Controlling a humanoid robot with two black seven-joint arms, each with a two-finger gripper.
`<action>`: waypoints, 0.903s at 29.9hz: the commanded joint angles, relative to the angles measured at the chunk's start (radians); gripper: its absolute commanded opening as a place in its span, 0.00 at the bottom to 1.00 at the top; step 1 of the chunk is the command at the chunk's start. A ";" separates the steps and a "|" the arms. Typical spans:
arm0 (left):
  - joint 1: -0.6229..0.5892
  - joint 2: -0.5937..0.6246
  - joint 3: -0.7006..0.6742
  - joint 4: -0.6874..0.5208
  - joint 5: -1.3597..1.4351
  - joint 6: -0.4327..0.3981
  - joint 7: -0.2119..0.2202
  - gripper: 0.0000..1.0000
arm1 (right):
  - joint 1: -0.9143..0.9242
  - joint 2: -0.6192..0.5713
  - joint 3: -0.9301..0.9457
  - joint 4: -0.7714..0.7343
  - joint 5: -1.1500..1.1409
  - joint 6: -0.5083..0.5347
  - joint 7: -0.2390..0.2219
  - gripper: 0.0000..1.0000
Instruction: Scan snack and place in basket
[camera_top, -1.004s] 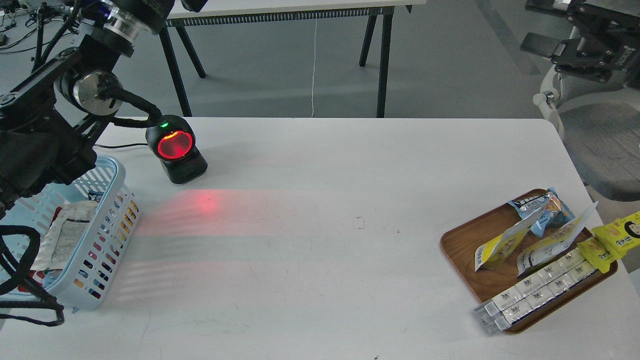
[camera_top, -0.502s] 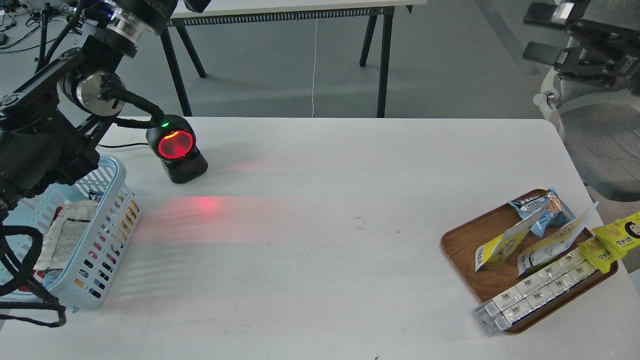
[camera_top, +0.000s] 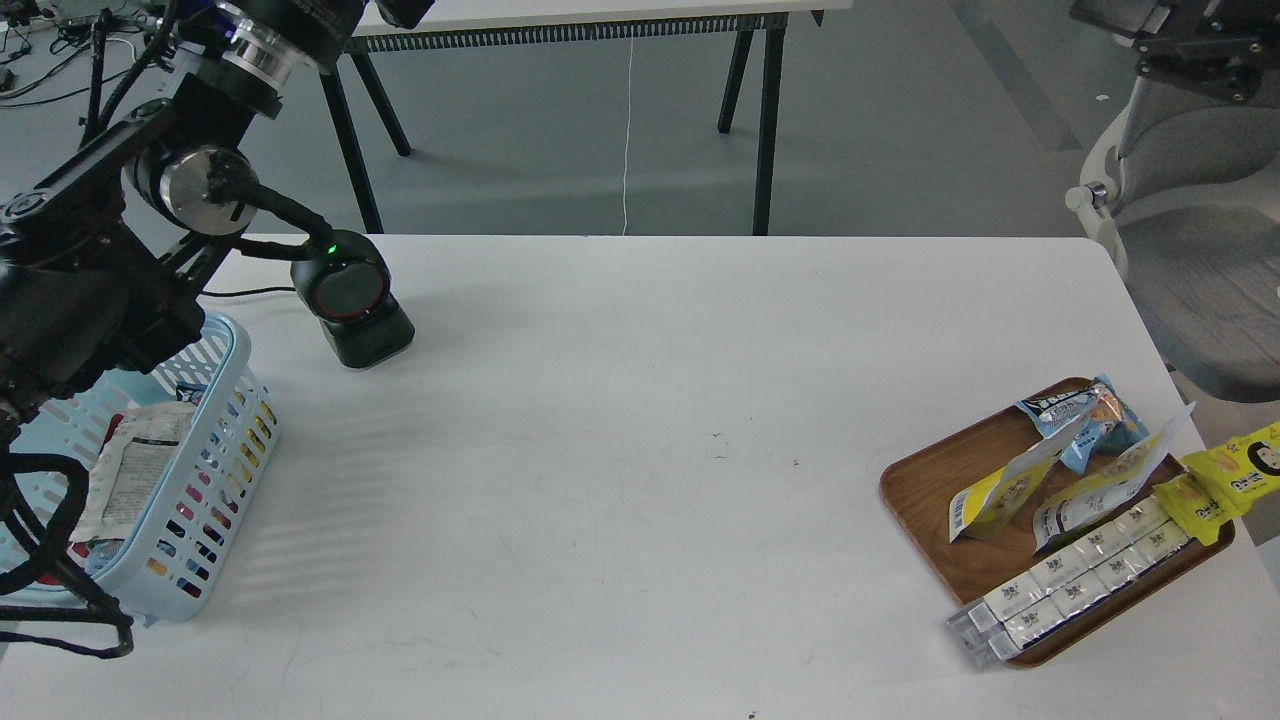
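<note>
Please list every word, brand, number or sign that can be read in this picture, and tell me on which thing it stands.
No text can be read.
Yellow snack pouch: barcode at its white end, digits too small.
Blue snack packet: print blurred.
White packet in the basket: label print blurred.
Bright yellow packets: cartoon face only, lettering unreadable.
</note>
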 joint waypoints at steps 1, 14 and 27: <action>0.002 0.009 0.000 0.000 0.000 0.000 0.000 1.00 | 0.005 -0.051 -0.007 0.096 -0.192 0.000 0.000 0.99; 0.023 -0.005 0.003 0.000 0.006 0.000 0.000 1.00 | 0.040 -0.142 -0.007 0.181 -0.955 0.000 0.000 0.99; 0.028 0.005 -0.001 -0.001 0.005 0.000 0.000 1.00 | -0.011 0.051 0.011 -0.223 -1.061 0.000 0.000 0.99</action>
